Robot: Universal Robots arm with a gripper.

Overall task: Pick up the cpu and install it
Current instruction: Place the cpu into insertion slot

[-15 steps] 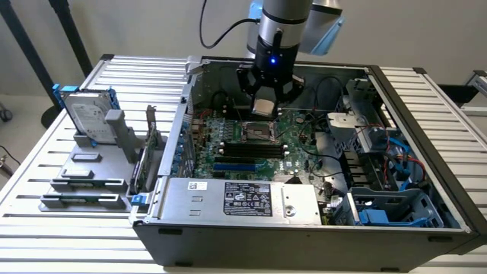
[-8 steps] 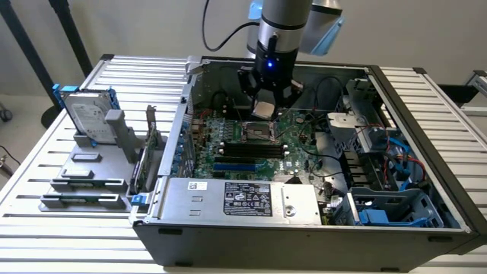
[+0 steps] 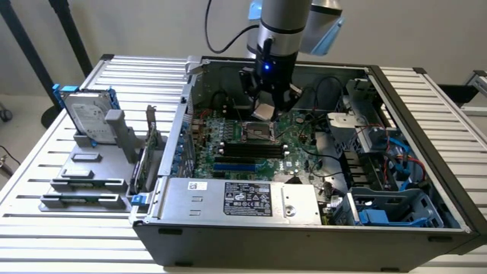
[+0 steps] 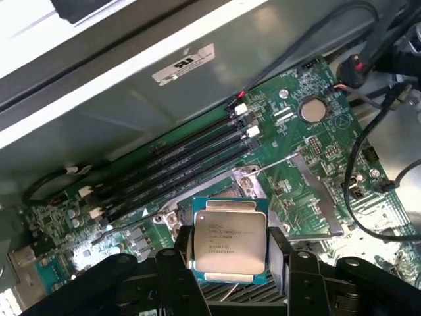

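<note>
Grey slatted counter (image 3: 76,240) carries an open computer case (image 3: 304,245), with the green motherboard (image 4: 309,151) inside. Over the board's socket (image 3: 257,132) the end effector (image 3: 265,108) is clamped on the cpu (image 4: 228,245), holding it just above the board. Lettering on the cpu's silver lid is too fine to read.

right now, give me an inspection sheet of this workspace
surface: slatted metal table, open computer case on it
job's things: cpu held above the socket
clutter: hard drive upright in a grey stand, at the exterior view's left
grippers: fingers closed on the cpu's edges
cables: black cables run by the motherboard
surroundings: pale wall, black poles
</note>
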